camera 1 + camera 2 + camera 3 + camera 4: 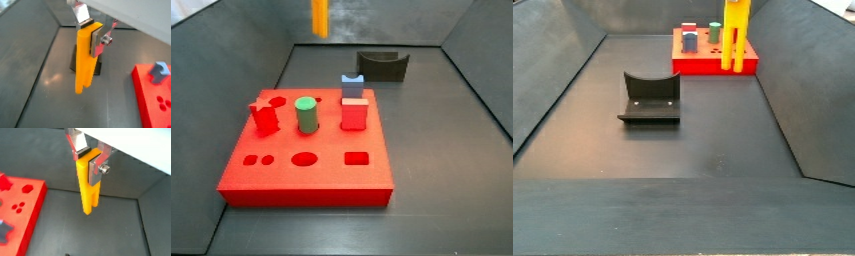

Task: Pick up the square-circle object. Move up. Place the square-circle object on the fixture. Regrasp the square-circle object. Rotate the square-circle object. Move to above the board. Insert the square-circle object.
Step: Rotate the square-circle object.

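My gripper (92,35) is shut on the upper end of the square-circle object (83,67), a long yellow-orange rod that hangs upright below the fingers (98,40). Both wrist views show this grip (90,160) on the rod (89,188). The rod is held in the air, and the dark fixture (87,62) stands on the floor beneath and behind it. In both side views only the rod shows (319,18) (736,35), and the gripper is out of frame above. The fixture (382,65) (649,98) stands empty. The red board (305,160) (700,62) lies apart from it.
On the board stand a green cylinder (305,113), a red square peg (354,112), a red star-shaped peg (265,116) and a small blue-grey block (352,85). The board (150,97) (23,203) shows in both wrist views. Dark sloping walls (553,70) enclose the floor.
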